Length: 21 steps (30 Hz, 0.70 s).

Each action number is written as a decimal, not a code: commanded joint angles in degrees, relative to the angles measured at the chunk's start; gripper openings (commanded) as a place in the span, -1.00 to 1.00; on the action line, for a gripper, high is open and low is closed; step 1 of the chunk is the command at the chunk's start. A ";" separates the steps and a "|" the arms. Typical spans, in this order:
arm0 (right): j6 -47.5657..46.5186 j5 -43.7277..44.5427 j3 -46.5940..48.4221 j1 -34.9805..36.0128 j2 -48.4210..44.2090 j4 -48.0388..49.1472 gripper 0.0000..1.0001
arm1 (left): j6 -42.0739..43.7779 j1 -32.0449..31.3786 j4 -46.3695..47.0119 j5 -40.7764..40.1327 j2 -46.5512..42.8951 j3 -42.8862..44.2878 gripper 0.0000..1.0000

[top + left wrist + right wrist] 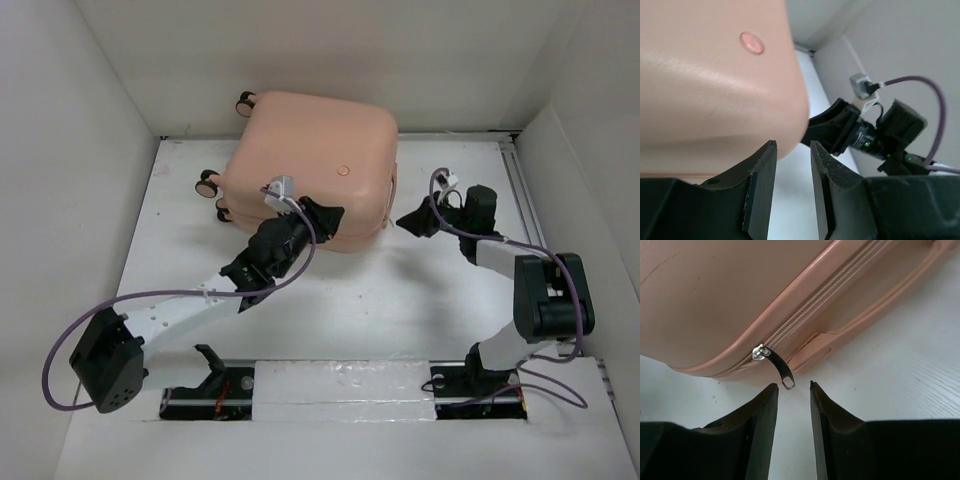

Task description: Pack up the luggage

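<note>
Right pincer (791, 388) gapes below luggage (715, 290) zipper pull (776, 365), seen from overhead

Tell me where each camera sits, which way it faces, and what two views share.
Top external: above and behind the arms, looking down at the table; both arms and their bases show.
Left wrist: on the left arm, facing along the luggage shell toward the right gripper; its own left gripper frames the bottom.
Right wrist: on the right arm, facing the zipper pull on the luggage's edge; its own gripper sits at the bottom.
Shared: both wrist views show the luggage.
</note>
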 commanded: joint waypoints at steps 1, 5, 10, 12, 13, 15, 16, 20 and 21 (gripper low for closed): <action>-1.29 -10.44 3.96 0.13 1.82 9.91 -0.24 | 1.00 0.35 0.54 0.71 1.20 -3.44 -0.42; -5.25 -12.02 7.64 0.13 3.30 6.58 -0.19 | 0.20 -1.58 2.22 3.54 1.20 -8.89 -0.42; -4.65 -15.79 9.76 0.13 9.37 7.86 -0.16 | 0.20 -5.27 2.22 2.75 1.20 -11.80 -0.42; -4.03 -17.91 10.37 0.13 10.95 8.50 -0.14 | 0.20 -5.28 2.92 2.75 1.72 -12.33 -0.42; -4.03 -17.91 10.38 0.65 12.09 8.50 -0.14 | 0.20 -5.28 2.92 2.75 2.25 -12.33 -0.42; -4.03 -18.87 11.08 0.66 12.88 7.98 -0.14 | 0.20 -5.28 3.71 3.27 3.74 -12.33 -0.42; -4.03 -19.40 11.08 0.66 12.89 7.97 -0.14 | 0.20 -5.28 4.32 3.88 4.27 -11.72 -0.42; -2.46 -21.24 11.08 0.66 13.42 11.21 -0.09 | 0.73 -5.28 5.38 3.89 6.73 -10.58 -0.42; -1.83 -21.95 11.08 1.27 13.42 12.09 -0.09 | 1.25 -5.28 5.38 4.41 7.78 -9.70 -0.42</action>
